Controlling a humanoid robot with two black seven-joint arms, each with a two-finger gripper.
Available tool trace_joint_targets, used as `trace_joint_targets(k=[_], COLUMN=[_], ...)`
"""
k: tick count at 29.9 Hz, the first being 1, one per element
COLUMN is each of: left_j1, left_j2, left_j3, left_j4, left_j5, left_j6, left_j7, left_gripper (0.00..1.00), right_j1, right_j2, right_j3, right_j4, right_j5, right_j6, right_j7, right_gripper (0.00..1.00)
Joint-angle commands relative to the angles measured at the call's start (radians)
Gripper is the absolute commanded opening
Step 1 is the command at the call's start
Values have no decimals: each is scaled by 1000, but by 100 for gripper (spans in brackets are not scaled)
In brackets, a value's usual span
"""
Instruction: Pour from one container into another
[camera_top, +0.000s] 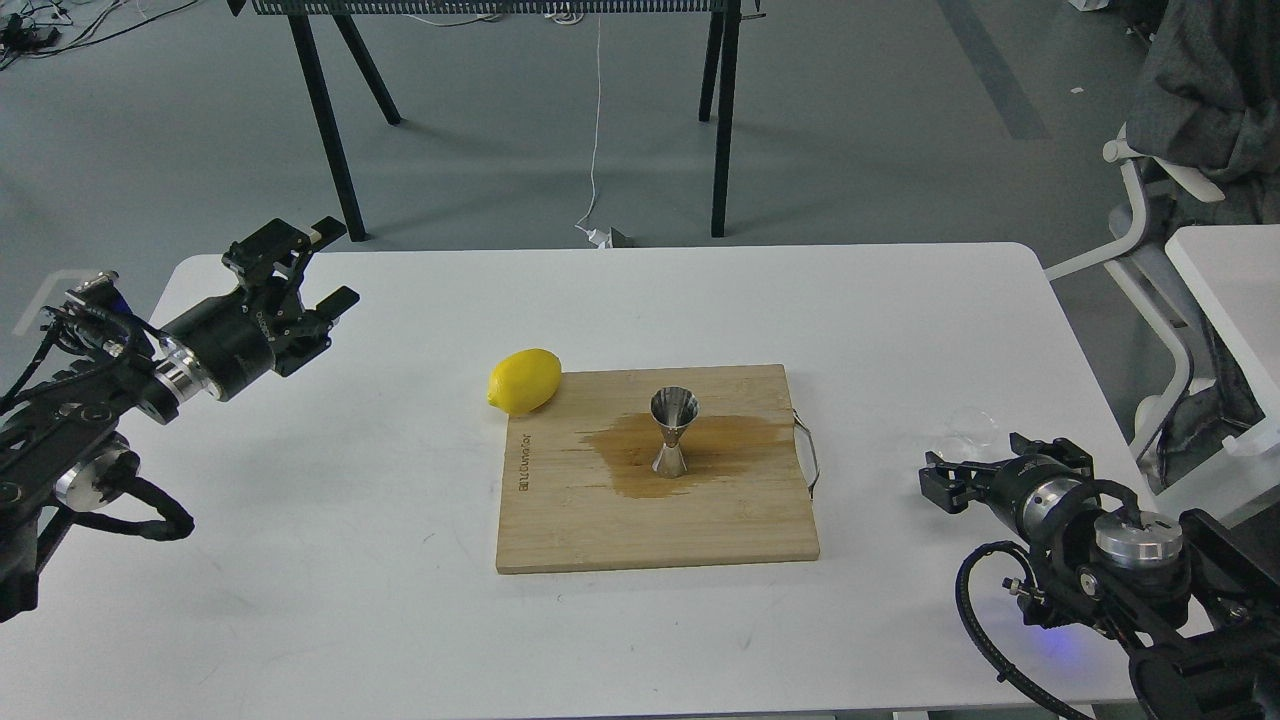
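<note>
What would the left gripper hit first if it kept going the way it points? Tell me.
Probably nothing. The left gripper is open and points up and to the right, over bare table, passing behind the lemon and the jigger. Depth is hard to judge.

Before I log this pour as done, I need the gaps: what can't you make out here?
- Clear cup, head view: faint, see-through, partly behind the right gripper; contents unreadable.
- Right gripper: seen end-on and dark; grip on the cup unclear.
- Jigger: its bowl is too small to show any fill.
- Both arms: cut off by the frame edges.
</note>
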Motion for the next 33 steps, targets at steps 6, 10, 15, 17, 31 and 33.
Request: trace_joint_targets(k=[6, 10, 15, 17, 31, 33], left_j1=[1, 1, 1, 1, 1, 1], left_j2=[-1, -1, -2, -2, -12, -12], left_j3=[2, 2, 2, 2, 2, 2], left_j4=[0, 0, 0, 0, 14, 14], left_j5=[0, 1, 0, 0, 0, 0], left_j6=[0, 0, 0, 0, 0, 0], left_j7=[0, 0, 0, 0, 0, 0], left_gripper=[96, 96, 96, 96, 96, 96], right_j1=[22, 23, 25, 25, 32, 34], right_j2=[8, 8, 12, 20, 35, 35], right_j3=[-2, -3, -3, -3, 11, 12], right_j4=[-40, -46, -63, -66, -89, -89], right_j5=[-3, -3, -5, -6, -12, -12], right_j6=[1, 3, 7, 9, 15, 16], right_j7=[0, 0, 0, -1, 8, 9], right_gripper=[99, 99, 99, 99, 99, 99])
